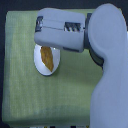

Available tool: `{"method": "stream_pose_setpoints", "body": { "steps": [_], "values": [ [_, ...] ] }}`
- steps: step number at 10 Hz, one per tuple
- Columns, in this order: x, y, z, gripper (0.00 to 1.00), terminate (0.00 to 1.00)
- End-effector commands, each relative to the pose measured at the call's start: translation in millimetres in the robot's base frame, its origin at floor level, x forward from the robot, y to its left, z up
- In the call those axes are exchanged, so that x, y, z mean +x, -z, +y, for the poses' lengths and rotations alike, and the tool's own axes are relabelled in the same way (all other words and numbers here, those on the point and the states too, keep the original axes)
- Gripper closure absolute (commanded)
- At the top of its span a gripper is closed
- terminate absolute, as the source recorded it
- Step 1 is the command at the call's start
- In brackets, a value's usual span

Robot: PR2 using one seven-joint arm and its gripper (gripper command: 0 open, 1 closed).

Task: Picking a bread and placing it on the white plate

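Note:
The bread [48, 58], a golden-orange elongated pastry, lies lengthwise on the white plate [40, 68] at the exterior view's left of centre. My gripper [38, 29] reaches in from the exterior view's right and hovers over the plate's far edge, hiding the plate's top and the bread's upper tip. Its fingers read as one grey block from this angle, so I cannot make out any gap between them or whether they touch the bread.
A green woven cloth [20, 85] covers the table under the plate. The thick grey arm [110, 65] fills the exterior view's right side, hiding the cloth there. A dark edge runs along the cloth's bottom.

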Motion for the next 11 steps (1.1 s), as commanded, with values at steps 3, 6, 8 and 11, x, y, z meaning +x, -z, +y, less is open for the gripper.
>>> {"method": "stream_pose_setpoints", "body": {
  "steps": [3,6,8,11],
  "values": [
    [-11.2,5.8,26.7,0.0,0.0],
    [-8.2,5.6,18.3,0.0,0.0],
    [-6.0,5.8,12.4,0.0,0.0],
    [-1.6,2.4,6.6,0.0,0.0]
  ]
}}
